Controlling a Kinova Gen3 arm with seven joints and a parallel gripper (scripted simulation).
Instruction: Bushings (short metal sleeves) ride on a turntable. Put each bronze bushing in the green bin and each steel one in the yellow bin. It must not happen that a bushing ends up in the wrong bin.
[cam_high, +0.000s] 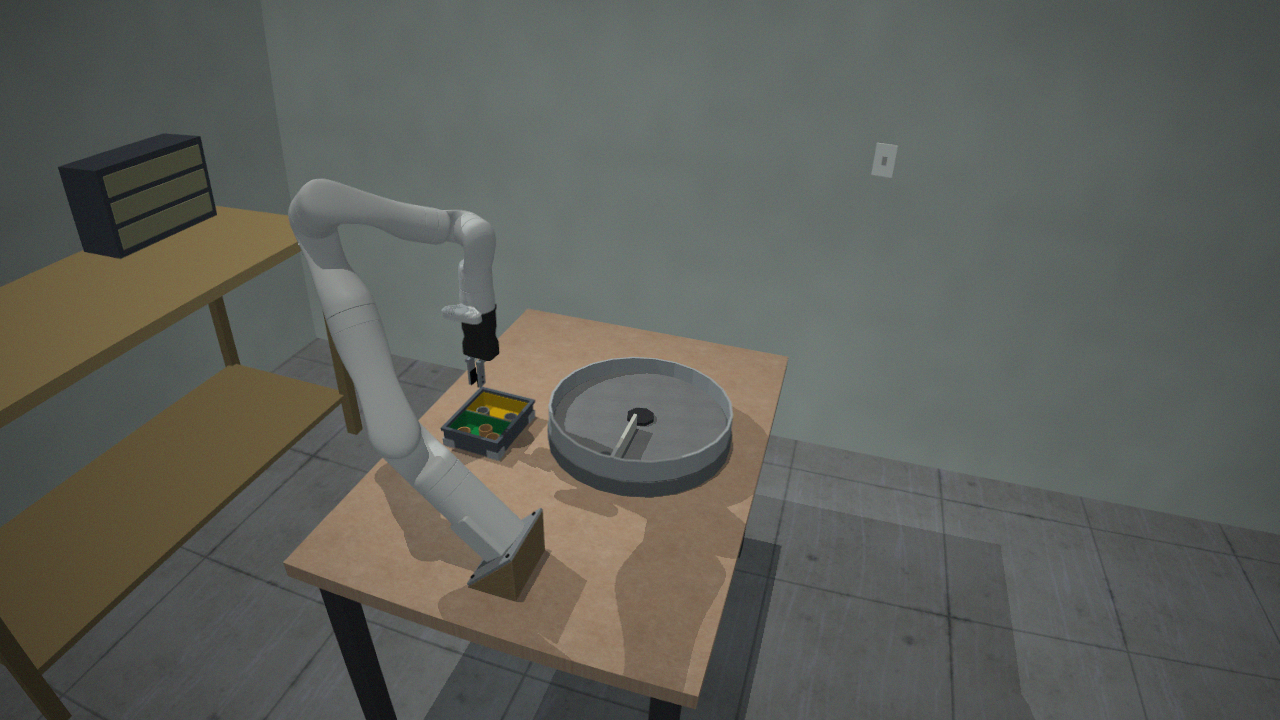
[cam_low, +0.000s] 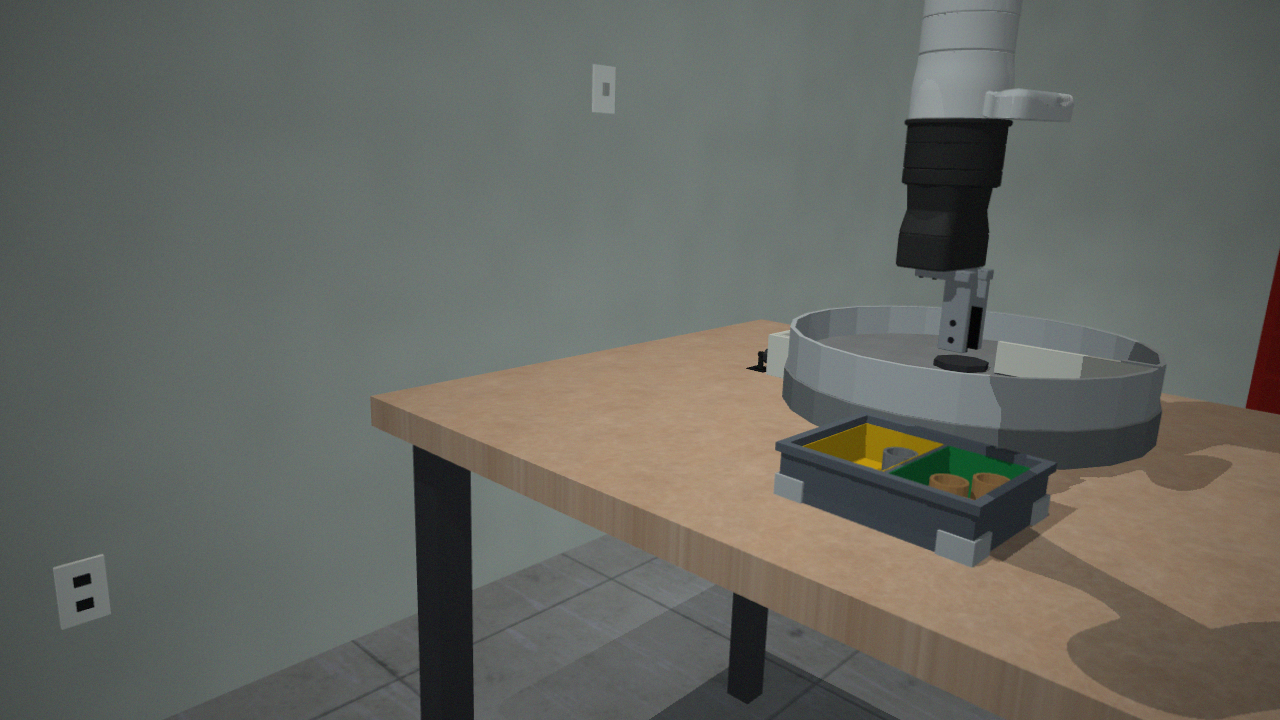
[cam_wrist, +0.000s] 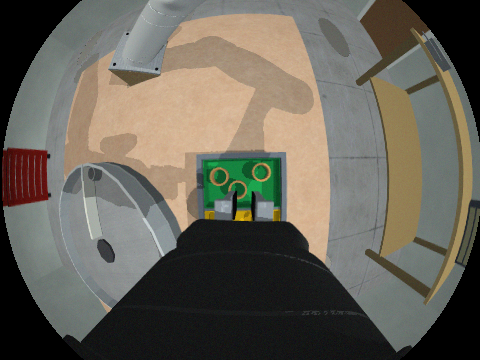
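My gripper (cam_high: 477, 383) (cam_low: 964, 349) (cam_wrist: 244, 201) is open, pointing down above the two-part tray, with nothing between its fingers. Three bronze bushings (cam_wrist: 210, 176) (cam_wrist: 269, 173) (cam_wrist: 238, 181) stand in the green bin (cam_high: 494, 419) (cam_low: 962, 459) (cam_wrist: 240, 165). Two steel bushings (cam_high: 483, 411) (cam_high: 510, 416) are in the yellow bin (cam_high: 501, 400) (cam_low: 845, 443), which my gripper mostly hides in the wrist view. On the turntable (cam_high: 689, 429) (cam_wrist: 80, 250), a small grey round piece (cam_wrist: 91, 174) sits by the wall at the bar's end; it looks like a steel bushing, but shadow makes it unclear.
A high rim (cam_high: 640, 470) (cam_low: 895, 385) surrounds the turntable. A pale bar (cam_high: 623, 436) (cam_low: 1038, 360) (cam_wrist: 92, 215) runs from near its dark hub (cam_high: 640, 416) (cam_low: 960, 363) (cam_wrist: 106, 251) to the rim. A shelf unit (cam_high: 161, 295) stands beyond the table's left side.
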